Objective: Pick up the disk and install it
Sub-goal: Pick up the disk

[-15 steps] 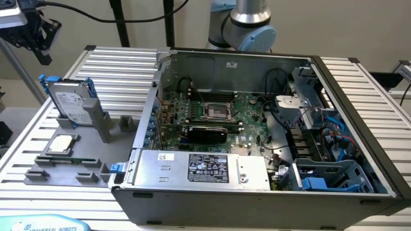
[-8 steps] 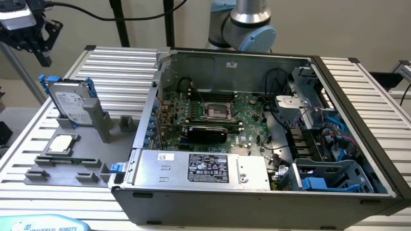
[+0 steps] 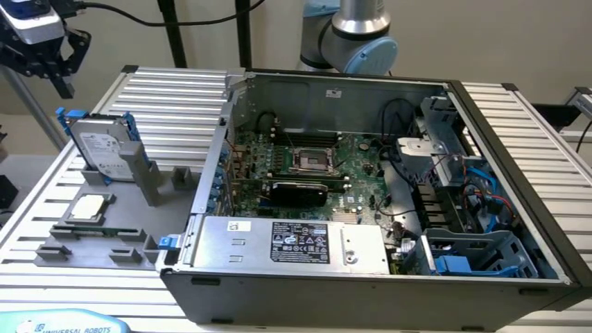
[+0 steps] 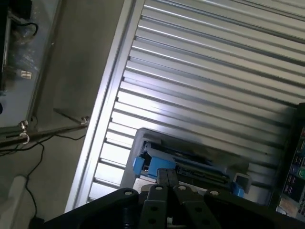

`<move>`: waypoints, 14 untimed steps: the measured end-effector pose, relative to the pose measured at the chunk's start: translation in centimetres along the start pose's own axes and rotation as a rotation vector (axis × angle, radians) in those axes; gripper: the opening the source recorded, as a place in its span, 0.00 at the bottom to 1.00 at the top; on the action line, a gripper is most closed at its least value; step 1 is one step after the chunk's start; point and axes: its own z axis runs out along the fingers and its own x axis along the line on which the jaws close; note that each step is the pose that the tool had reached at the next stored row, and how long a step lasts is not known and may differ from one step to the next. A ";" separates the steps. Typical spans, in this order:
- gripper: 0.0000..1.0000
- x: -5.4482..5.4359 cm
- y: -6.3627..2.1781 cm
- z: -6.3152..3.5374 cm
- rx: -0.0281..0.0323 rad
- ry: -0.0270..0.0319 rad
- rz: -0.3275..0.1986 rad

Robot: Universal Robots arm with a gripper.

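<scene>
Closed pincer (image 4: 165,172) above upright blue-railed silver disk (image 3: 99,148)

The disk (image 3: 100,149) at the left is silver-grey with blue edges; the table (image 3: 176,90) has shiny silver stripes; the motherboard (image 3: 356,163) is green

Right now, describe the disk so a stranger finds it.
At the exterior view's left, beside the open computer case, sits a grey fixture. The disk stands on edge at its far end: silver-grey, white label, blue rails, unlike the small square chip lying flat.
</scene>
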 end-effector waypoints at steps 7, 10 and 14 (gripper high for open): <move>0.11 0.0 -0.02 0.29 0.0009 0.0061 -0.126; 0.11 0.0 -0.03 0.41 0.0012 0.0087 -0.182; 0.11 0.0 -0.03 0.51 0.0017 0.0122 -0.254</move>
